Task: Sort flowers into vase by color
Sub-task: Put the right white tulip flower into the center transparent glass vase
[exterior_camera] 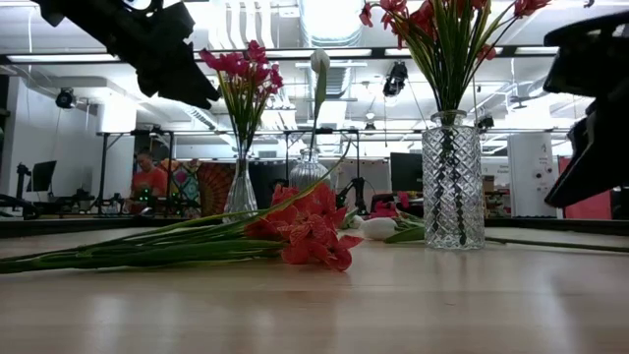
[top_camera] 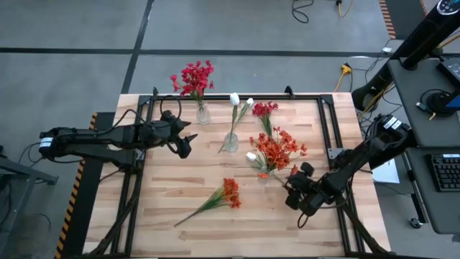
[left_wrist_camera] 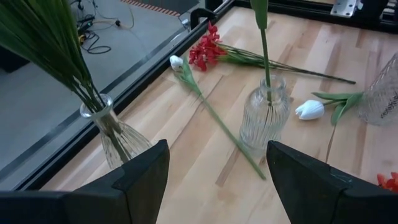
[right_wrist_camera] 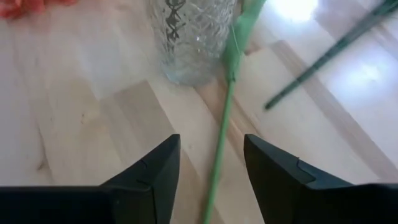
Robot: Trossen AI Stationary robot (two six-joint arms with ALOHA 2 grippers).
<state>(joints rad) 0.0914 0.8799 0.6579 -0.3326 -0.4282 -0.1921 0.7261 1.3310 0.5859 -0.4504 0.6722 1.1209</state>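
1. Three clear glass vases are seen on the light wooden surface: a narrow vase with crimson-red flowers at the far edge, a ribbed bottle vase holding one white bud near the middle, and a cut-glass vase filled with orange-red flowers further right.
2. An orange-red stem is laid flat on the near part of the surface, apart from the vases.
3. A crimson-red stem and two white buds are left lying between and beside the vases.
4. The left gripper is held above the surface, just left of the bottle vase, its jaws spread and empty.
5. The right gripper is placed low beside the cut-glass vase, its jaws parted on either side of a thin green stalk without pinching it.
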